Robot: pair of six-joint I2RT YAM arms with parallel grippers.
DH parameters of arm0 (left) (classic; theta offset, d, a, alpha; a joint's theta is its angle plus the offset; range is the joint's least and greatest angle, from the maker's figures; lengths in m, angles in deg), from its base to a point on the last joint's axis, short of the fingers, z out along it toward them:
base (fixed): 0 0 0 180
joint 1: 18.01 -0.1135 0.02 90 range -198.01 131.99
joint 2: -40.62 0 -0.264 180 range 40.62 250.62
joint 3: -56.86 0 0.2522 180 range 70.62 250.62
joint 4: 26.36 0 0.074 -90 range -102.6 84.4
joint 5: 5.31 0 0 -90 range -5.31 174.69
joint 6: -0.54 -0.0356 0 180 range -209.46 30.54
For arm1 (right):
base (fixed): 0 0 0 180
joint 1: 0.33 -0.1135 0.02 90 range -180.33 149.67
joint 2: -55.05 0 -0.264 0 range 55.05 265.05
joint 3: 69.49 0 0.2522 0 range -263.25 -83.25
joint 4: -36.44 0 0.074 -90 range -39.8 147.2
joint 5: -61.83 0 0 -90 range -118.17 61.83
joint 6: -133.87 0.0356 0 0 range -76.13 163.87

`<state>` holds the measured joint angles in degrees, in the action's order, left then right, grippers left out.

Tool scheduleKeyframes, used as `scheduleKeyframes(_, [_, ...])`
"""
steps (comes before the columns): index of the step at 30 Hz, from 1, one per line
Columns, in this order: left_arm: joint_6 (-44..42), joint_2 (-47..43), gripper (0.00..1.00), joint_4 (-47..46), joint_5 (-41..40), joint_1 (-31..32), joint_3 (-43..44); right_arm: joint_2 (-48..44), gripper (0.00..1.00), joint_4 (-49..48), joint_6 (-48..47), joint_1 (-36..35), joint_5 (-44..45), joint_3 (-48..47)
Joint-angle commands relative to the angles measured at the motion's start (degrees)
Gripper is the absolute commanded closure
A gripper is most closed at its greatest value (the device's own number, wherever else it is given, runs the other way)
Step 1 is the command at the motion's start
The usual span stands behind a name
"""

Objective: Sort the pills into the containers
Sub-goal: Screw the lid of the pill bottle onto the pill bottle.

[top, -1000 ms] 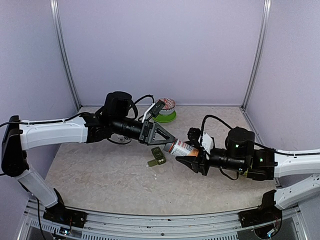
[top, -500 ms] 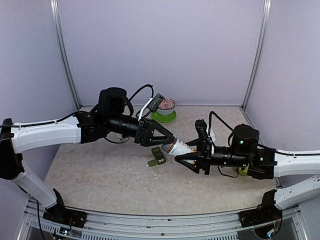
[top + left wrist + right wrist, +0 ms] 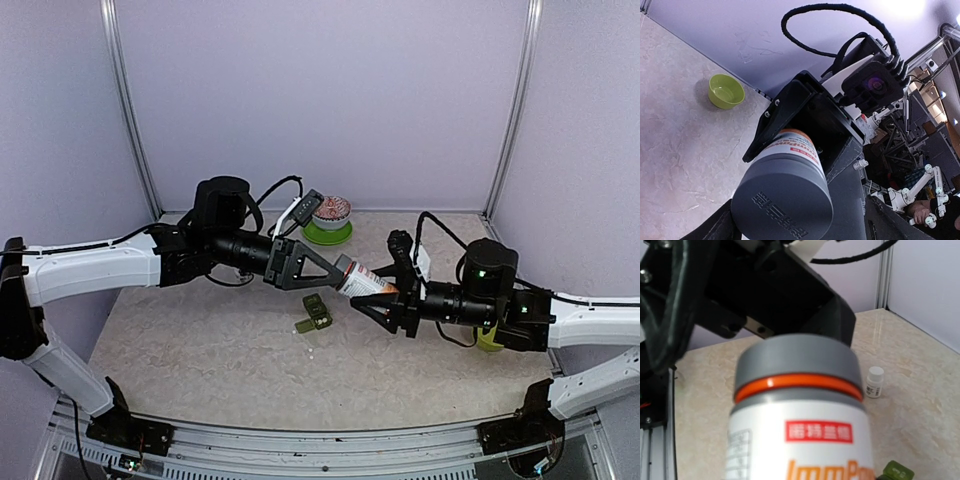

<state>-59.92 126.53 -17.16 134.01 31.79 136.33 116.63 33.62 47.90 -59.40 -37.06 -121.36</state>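
place: robot lab test cell | walls: plain lavender panel walls (image 3: pixel 320 100) on silver aluminium corner posts (image 3: pixel 130 110) | bench: beige marble-look tabletop (image 3: pixel 200 350), slotted aluminium front rail (image 3: pixel 300 446) | beyond: bare aluminium framing (image 3: pixel 946 44), another white jointed robot arm (image 3: pixel 912 192)

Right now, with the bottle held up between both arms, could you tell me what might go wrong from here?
1. Only the right pincer grips the pill bottle, held in mid-air; the left pincer stands open around its grey cap, so a slip could drop it.
2. The containers lie close by on the table; a falling bottle or a low arm could knock them aside.
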Motion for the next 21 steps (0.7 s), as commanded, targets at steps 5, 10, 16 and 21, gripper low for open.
scheduleKeyframes(5, [-0.3,1.7,0.31,0.1,1.1,-0.4,1.6,2.1,0.58,1.0,-1.9,-0.4,1.8,-2.4])
scheduleKeyframes(10, [-1.6,1.7,0.56,0.7,0.9,-0.3,1.3,2.3,0.58,0.5,-1.0,-0.5,2.1,-2.2])
scheduleKeyframes(16, [-5.1,0.2,0.63,0.3,1.6,0.0,0.8,1.8,0.57,-4.5,5.6,-0.4,-2.5,-0.1])
scheduleKeyframes(21, [-9.6,-1.3,0.63,1.0,1.7,0.3,0.7,3.1,0.56,-13.2,17.8,0.3,-10.7,2.2])
